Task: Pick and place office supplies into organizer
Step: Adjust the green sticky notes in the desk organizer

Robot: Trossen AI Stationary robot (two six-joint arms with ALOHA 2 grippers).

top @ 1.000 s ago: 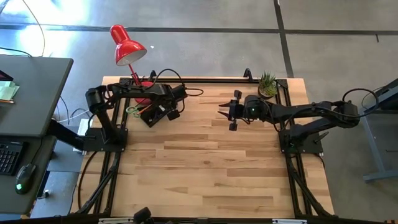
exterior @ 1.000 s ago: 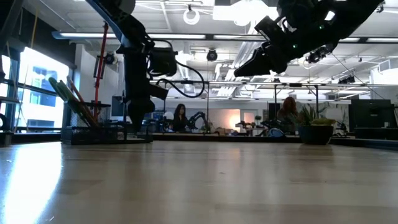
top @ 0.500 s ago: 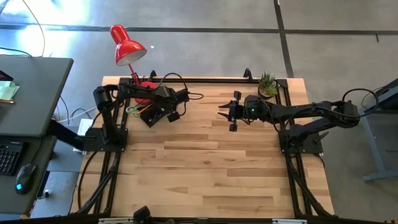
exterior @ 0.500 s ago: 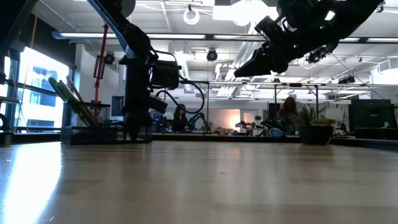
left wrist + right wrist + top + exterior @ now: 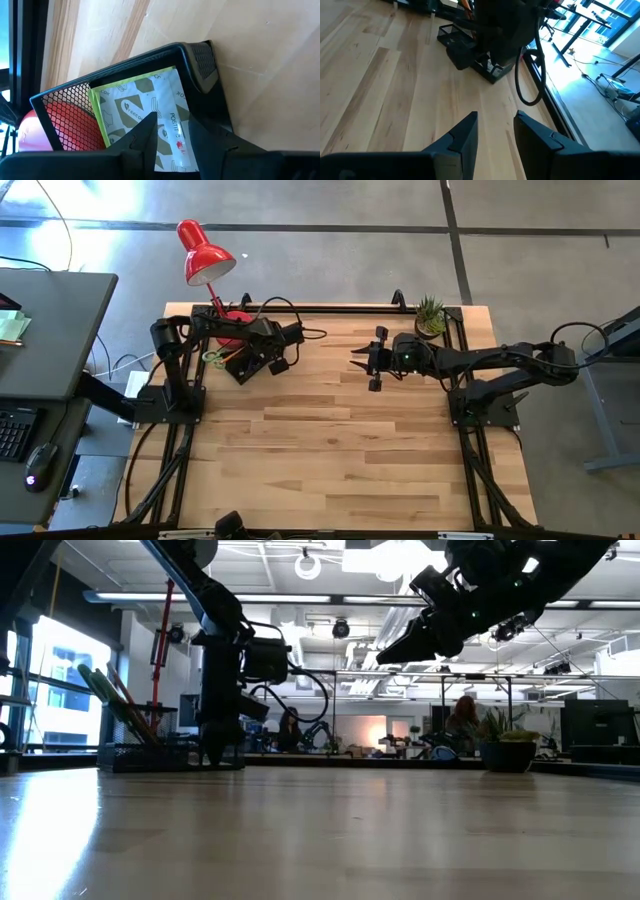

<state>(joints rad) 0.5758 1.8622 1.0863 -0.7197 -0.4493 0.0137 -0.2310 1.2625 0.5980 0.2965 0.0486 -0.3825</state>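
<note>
While one sticky-note pad (image 5: 150, 115) lies in the organizer (image 5: 205, 70), both grippers, left gripper (image 5: 172, 132) and right gripper (image 5: 495, 131), stand apart, empty

One organizer (image 5: 243, 364), perhaps one pad (image 5: 145, 117)

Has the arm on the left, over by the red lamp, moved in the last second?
Yes. In the low view the left gripper has shifted slightly downward, over the black organizer.
</note>
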